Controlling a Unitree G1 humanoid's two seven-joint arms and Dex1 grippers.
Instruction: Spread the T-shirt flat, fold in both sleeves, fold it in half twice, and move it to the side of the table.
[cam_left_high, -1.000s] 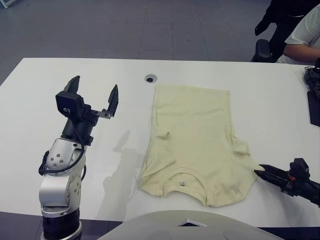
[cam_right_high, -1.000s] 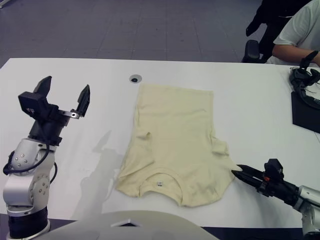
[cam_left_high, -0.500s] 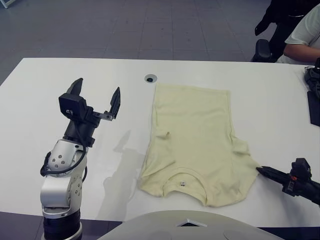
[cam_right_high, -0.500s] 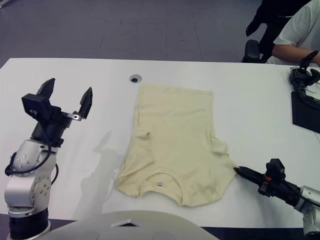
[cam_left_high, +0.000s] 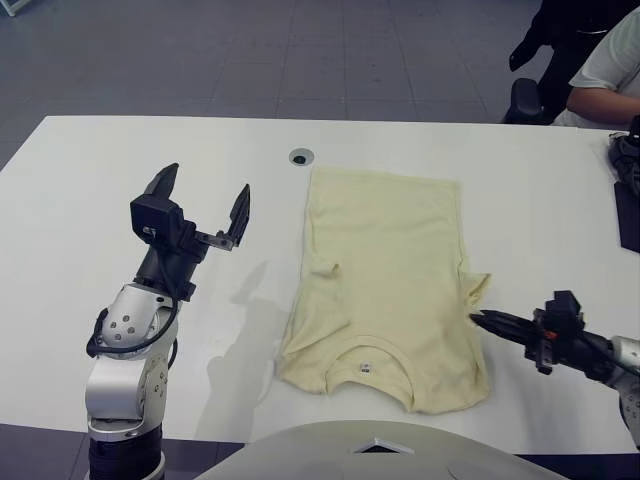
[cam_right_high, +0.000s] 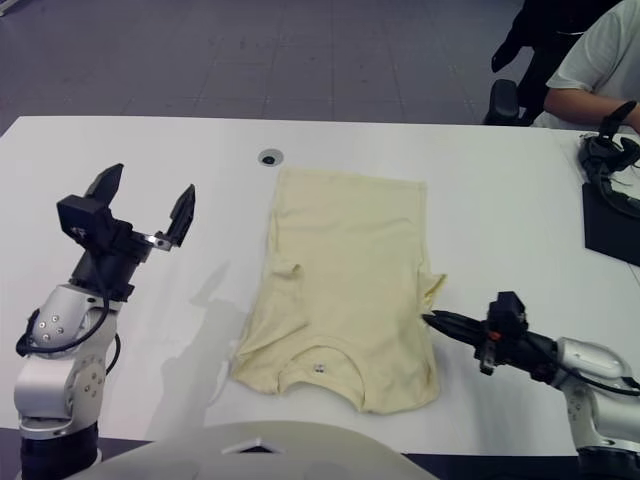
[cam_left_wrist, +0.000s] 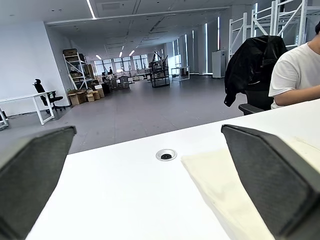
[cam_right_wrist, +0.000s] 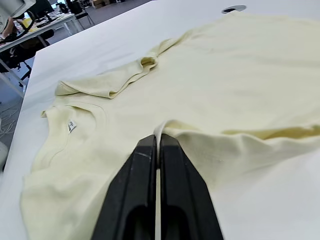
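Surface: white table (cam_left_high: 120, 150) in an open office hall, with a round cable hole (cam_left_high: 300, 156) near its far edge.
Shirt: the pale yellow T-shirt (cam_left_high: 385, 250) lies near the middle of the table, collar (cam_left_high: 365, 362) toward the robot and hem (cam_left_high: 385, 178) toward the cable hole. The body lies mostly flat.
Left sleeve: the left sleeve (cam_left_high: 325, 272) looks already turned in, leaving a small pucker on that side.
Right gripper: the right gripper (cam_left_high: 478, 319) is clenched on the edge of the right sleeve (cam_left_high: 474, 290), with a thin fold of cloth pinched between its fingers (cam_right_wrist: 145, 190), just over the shirt's right margin.
Left gripper: the left gripper (cam_left_high: 205, 184) hangs raised over bare table, well to the left of the shirt, fingers spread wide and holding nothing.
Step in hand: folding in the right sleeve, by the look of it.
Doing it well: carry the pinched edge low and straight toward the shirt's midline, so the crease runs along the side seam. Pull gently, or the whole body may drag and wrinkle. Let go only once the sleeve lies flat on the body.
Risk: the grip is on a thin edge and could slip.
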